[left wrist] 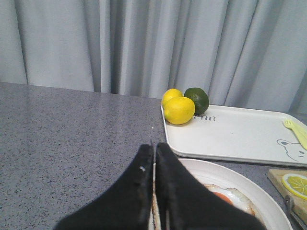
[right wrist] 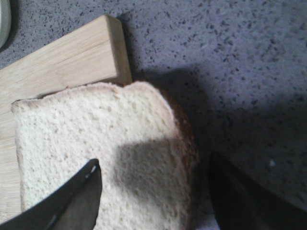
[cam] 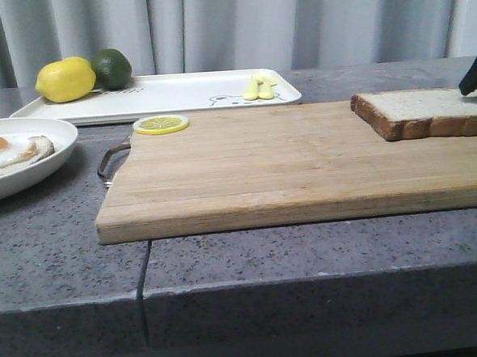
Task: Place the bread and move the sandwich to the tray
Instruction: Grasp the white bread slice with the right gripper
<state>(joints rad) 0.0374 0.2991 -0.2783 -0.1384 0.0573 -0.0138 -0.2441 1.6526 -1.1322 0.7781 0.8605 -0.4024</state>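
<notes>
The bread [cam: 425, 112] is lying flat at the far right corner of the wooden cutting board [cam: 286, 163], its brown crust overhanging the board's edge a little. The right pincer [right wrist: 156, 191] is hovering over it with its fingers spread wide, one above the crumb and the other off past the crust, gripping nothing. The left pincer [left wrist: 155, 191] is sitting with its fingers pressed together over the rim of the round plate [cam: 53, 133], which is carrying a fried egg [cam: 6, 151]. Behind the board, the white tray [cam: 177, 93] is resting on the grey surface [cam: 48, 239], with a lemon [cam: 65, 79] and a lime [cam: 112, 67] at its left end. A lemon slice [cam: 161, 124] is lying on the board's far-left corner.
</notes>
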